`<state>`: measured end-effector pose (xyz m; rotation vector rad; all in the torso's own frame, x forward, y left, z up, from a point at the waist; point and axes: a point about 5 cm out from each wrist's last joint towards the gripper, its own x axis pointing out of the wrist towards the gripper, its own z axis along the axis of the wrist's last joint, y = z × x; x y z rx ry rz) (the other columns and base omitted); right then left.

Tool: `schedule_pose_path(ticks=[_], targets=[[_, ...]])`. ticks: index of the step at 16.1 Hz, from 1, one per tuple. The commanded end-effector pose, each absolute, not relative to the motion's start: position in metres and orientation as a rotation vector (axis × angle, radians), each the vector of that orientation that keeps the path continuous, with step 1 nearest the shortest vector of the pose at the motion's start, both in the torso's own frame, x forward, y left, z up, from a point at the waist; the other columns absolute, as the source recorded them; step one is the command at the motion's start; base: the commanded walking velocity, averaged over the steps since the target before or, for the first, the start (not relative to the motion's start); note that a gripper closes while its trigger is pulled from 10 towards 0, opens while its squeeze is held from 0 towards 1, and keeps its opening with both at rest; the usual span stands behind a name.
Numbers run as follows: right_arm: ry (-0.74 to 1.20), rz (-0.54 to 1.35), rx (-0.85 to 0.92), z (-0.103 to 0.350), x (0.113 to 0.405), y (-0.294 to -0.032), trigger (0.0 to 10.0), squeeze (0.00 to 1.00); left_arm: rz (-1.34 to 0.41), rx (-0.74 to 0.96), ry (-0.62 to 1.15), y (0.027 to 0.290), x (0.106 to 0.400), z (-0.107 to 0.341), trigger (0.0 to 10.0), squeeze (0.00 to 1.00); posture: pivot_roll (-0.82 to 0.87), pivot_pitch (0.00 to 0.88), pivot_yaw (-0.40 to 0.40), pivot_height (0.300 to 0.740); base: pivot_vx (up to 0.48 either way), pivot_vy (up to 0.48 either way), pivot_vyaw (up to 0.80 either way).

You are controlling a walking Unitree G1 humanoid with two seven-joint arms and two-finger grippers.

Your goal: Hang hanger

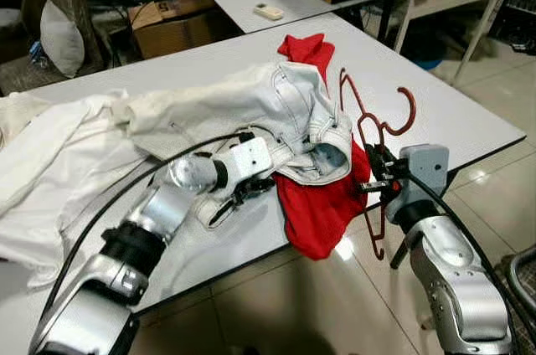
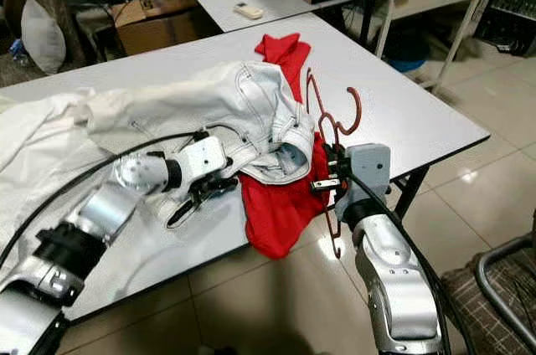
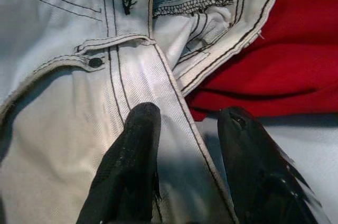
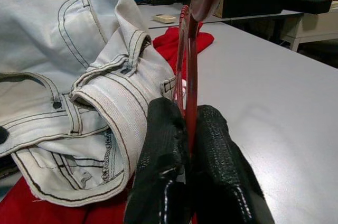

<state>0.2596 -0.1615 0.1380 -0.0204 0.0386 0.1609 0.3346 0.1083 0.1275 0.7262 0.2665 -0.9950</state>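
Red thin-wire hanger (image 1: 373, 133) is clamped in my right gripper (image 4: 189, 129) at the grey surface (image 1: 452, 112) edge. Left gripper (image 3: 182, 134) open over white denim jeans (image 1: 276, 112). Grasp done; hanging remains.

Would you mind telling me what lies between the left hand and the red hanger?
The white jeans' waistband atop the red garment separates the left hand from the hanger, seen in the eye views.
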Motion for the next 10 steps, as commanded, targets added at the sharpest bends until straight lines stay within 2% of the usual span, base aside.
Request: schedule_pose_path(ticks=[1,3,5,6,7,8,10], targets=[[0.028,0.162,-0.023,0.141,0.260,-0.161,10.0,0.00,-0.940,0.804,0.262,0.117,0.336,0.128,10.0,0.00,-0.19,0.000,0.125,0.740,0.000,0.000,0.00],[0.026,0.151,-0.016,0.140,0.260,-0.161,10.0,0.00,-0.827,0.965,0.198,0.129,0.341,0.128,10.0,0.00,-0.19,0.000,0.129,0.740,0.000,0.000,0.00],[0.025,0.137,0.000,0.140,0.259,-0.163,10.0,0.00,-0.760,1.043,0.096,0.136,0.340,0.137,9.8,0.00,-0.19,0.000,0.125,0.740,0.000,0.000,0.00],[0.027,0.137,0.001,0.140,0.259,-0.163,10.0,0.00,-0.741,1.021,0.041,0.137,0.339,0.143,6.8,0.00,-0.18,0.001,0.124,0.740,0.000,0.000,0.00],[0.028,0.140,0.000,0.139,0.259,-0.163,10.0,0.00,-0.717,1.006,0.007,0.139,0.340,0.150,1.6,0.00,-0.18,0.003,0.120,0.740,0.000,0.000,0.00],[0.028,0.143,0.000,0.139,0.260,-0.162,10.0,0.00,-0.674,1.013,-0.015,0.145,0.342,0.156,0.0,0.00,-0.18,0.004,0.120,0.740,0.000,0.000,0.00],[0.028,0.146,0.001,0.140,0.261,-0.162,10.0,0.00,-0.612,1.055,-0.009,0.160,0.346,0.160,0.0,0.00,-0.18,0.004,0.117,0.740,0.000,0.000,0.00]])
